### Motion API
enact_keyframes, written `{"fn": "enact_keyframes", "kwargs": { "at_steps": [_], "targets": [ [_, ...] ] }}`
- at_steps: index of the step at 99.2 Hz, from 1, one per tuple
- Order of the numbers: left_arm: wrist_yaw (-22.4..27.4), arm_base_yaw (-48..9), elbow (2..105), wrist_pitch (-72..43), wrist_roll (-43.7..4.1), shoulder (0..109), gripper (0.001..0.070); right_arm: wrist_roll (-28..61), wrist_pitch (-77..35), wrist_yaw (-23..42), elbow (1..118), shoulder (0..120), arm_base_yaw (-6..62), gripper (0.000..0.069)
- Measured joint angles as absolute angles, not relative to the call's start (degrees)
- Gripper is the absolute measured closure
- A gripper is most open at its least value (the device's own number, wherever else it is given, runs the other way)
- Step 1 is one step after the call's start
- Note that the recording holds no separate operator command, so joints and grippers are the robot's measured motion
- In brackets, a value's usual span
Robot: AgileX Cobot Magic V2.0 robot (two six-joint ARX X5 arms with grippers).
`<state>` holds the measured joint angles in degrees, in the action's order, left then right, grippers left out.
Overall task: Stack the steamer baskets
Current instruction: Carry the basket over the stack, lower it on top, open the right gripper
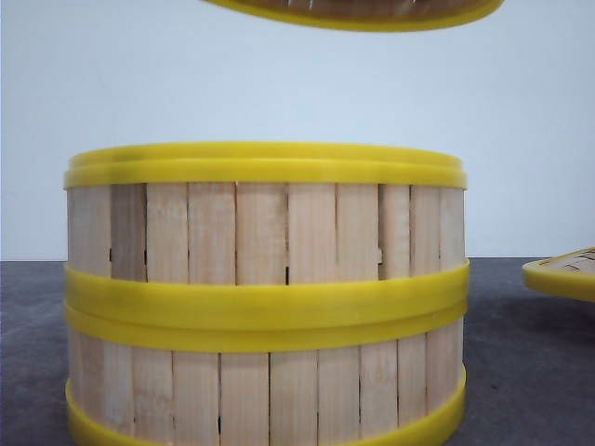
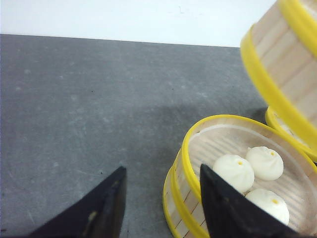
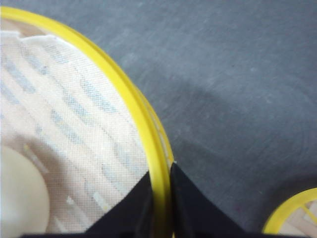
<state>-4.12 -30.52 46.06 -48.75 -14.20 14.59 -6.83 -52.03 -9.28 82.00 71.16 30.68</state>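
Front view: gray bench (image 1: pixel 521 353), white wall (image 1: pixel 279 84). My right hand (image 3: pixel 161 198) pinches a basket (image 3: pixel 74 124) rim; my left hand (image 2: pixel 163 203) is open, holding nothing.

Three steamer baskets are in sight: two stacked on the grey tabletop (image 1: pixel 521 372), the lower basket (image 1: pixel 265 395) under the upper basket (image 1: pixel 265 223), and a third basket (image 1: pixel 372 14) up in the air above them. One flat lid (image 1: pixel 562 272) lies off to the right. Three white buns (image 2: pixel 252 176) sit in one basket. Two dark fingers (image 2: pixel 106 208) show on each gripper.
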Motion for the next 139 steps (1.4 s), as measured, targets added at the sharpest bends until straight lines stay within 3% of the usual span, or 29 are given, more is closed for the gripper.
{"fn": "enact_keyframes", "kwargs": {
  "at_steps": [45, 139],
  "targets": [
    [-4.1, -30.5, 46.1, -48.8, -14.2, 14.6, 0.0434, -7.3, -45.6, -8.3, 72.8, 75.0, 35.2, 0.0666],
    [-3.5, -30.5, 46.1, -50.7, -14.2, 14.6, 0.0434, -7.7, -46.0, -7.9, 72.6, 81.3, 35.3, 0.0667]
  ]
}}
